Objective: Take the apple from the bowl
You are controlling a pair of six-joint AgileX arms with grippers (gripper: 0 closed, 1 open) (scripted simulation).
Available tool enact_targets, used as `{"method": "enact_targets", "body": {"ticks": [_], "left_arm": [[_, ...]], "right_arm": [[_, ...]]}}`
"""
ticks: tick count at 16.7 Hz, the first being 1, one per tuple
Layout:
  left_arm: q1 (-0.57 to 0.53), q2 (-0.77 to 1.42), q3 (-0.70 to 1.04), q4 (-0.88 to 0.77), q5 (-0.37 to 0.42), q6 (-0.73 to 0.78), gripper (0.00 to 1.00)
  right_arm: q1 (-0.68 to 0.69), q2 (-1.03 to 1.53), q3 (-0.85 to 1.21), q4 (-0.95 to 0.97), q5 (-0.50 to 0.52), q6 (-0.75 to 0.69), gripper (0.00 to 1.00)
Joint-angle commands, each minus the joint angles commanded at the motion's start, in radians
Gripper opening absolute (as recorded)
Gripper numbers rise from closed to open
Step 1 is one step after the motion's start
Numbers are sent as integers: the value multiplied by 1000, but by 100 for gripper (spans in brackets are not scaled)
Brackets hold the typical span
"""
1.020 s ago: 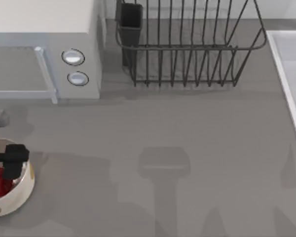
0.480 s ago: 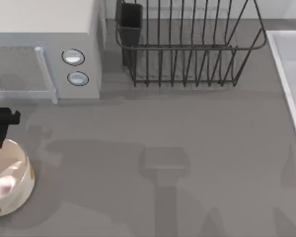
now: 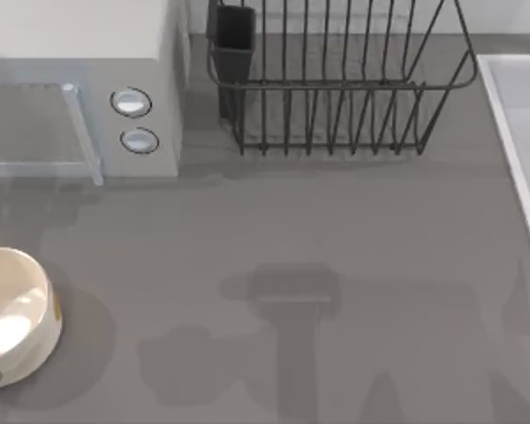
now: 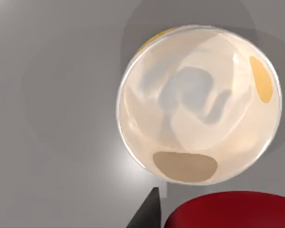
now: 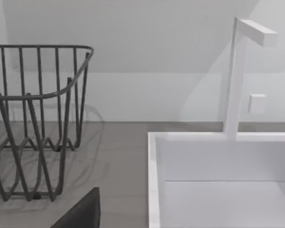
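Seen from the left wrist, the small glossy red apple (image 4: 230, 210) sits pinched by the left gripper (image 4: 190, 213), lifted above the empty cream-white spotted bowl (image 3: 9, 318) at the table's lower left.

Microwave (image 3: 79, 88), wire dish rack (image 3: 336, 88), sink (image 5: 218, 180).

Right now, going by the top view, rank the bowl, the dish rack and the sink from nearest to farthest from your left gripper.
The left wrist view shows the left gripper holding the apple above the bowl.
1. Bowl: table's left edge, directly beneath.
2. Dish rack: back, middle.
3. Sink: far right.
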Motion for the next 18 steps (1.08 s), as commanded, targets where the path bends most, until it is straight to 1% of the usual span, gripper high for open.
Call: {"method": "enact_targets", "body": {"ticks": [2, 4, 9, 11, 14, 18], "left_arm": [[-2, -16, 74, -75, 0, -2, 0], [-3, -25, 107, -108, 0, -3, 0], [0, -21, 108, -107, -1, -3, 0], [-35, 15, 124, -98, -2, -39, 0], [-165, 127, 167, -58, -3, -166, 0], [-437, 308, 226, 26, -7, -427, 0]], "right_arm": [[0, 0, 0, 0, 0, 0, 100], [0, 0, 0, 0, 0, 0, 100], [0, 0, 0, 0, 0, 0, 100], [0, 0, 0, 0, 0, 0, 100], [0, 0, 0, 0, 0, 0, 100], [0, 0, 0, 0, 0, 0, 100]]}}
